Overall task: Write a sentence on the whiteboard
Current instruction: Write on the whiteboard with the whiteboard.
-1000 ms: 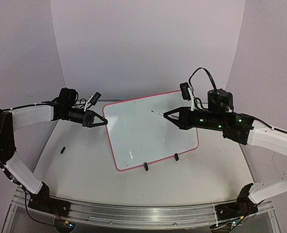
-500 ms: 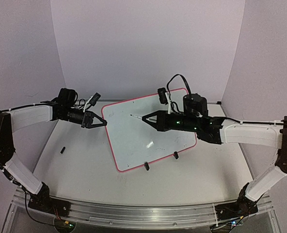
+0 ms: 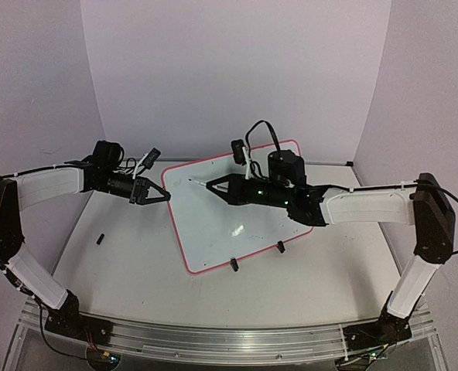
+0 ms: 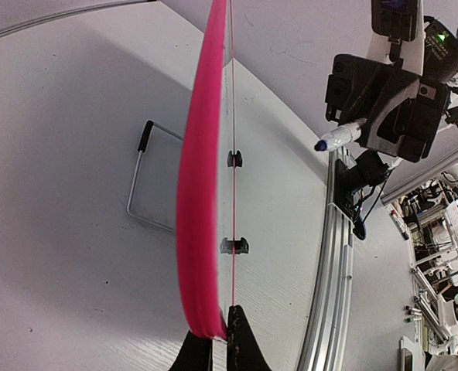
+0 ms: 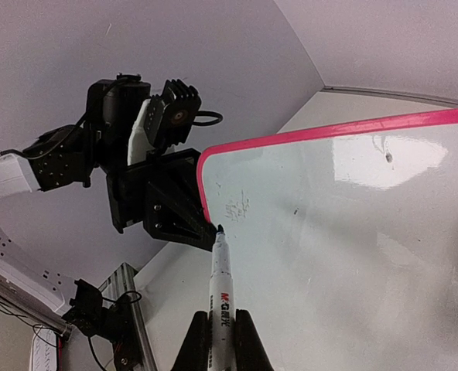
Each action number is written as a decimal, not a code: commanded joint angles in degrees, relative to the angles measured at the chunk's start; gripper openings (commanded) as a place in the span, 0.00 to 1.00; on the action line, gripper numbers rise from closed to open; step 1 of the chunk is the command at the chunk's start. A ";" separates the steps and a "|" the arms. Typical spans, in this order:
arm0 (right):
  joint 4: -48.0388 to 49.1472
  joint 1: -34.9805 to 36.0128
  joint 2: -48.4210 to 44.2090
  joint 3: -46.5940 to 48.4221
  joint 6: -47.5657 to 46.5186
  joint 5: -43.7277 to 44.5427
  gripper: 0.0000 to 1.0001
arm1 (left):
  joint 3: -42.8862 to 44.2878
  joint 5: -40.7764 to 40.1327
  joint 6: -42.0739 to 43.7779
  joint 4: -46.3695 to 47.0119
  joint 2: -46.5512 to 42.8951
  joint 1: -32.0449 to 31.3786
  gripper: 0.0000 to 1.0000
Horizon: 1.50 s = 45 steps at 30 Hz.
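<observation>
Left pincer (image 3: 165,196): clenched on the left rim of the whiteboard (image 3: 213,232).
Right pincer (image 3: 213,186): grasping a marker (image 5: 220,282).
Marker tip: near the whiteboard's upper-left corner, contact unclear.

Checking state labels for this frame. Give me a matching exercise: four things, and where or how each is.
Things:
1. left gripper
2. right gripper
3. whiteboard
4. small black piece

States:
A. lying on the table, left of the whiteboard
B. shut on the marker
C. standing on its clip feet, no lettering on its face
D. shut on the whiteboard's rim

Pairs: 1-D, 2-B, 3-C, 4-A
</observation>
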 commanded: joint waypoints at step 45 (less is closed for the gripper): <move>-1.81 3.16 9.52 7.99 -0.14 3.79 0.00 | 1.54 -1.46 3.89 -0.84 -0.35 0.03 0.00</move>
